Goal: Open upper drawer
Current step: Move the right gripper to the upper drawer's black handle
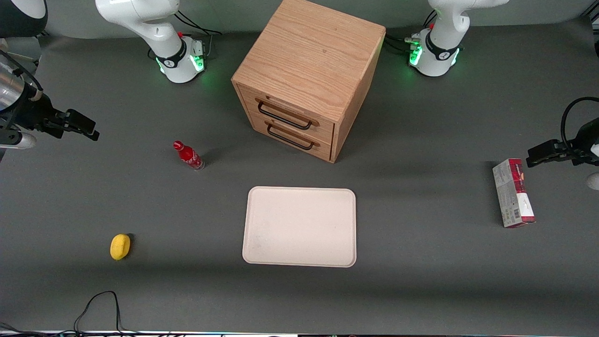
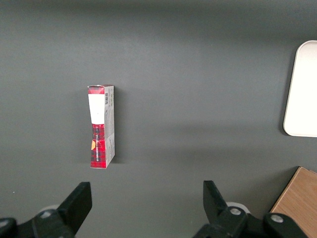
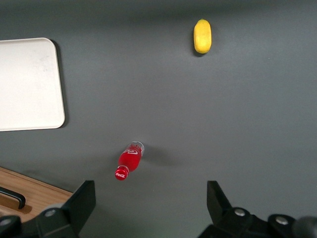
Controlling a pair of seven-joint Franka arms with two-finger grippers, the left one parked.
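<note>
The light oak cube cabinet stands at the middle of the table, far from the front camera. Its upper drawer is shut flush, with its black bar handle across the front. The twin lower drawer under it is shut too. My right gripper hangs open and empty above the table toward the working arm's end, well apart from the cabinet. In the right wrist view the gripper has its fingers spread wide, and a corner of the cabinet with a bit of black handle shows.
A red cola bottle stands between my gripper and the cabinet. A cream tray lies in front of the drawers. A yellow lemon lies nearer the front camera. A red-and-white carton lies toward the parked arm's end.
</note>
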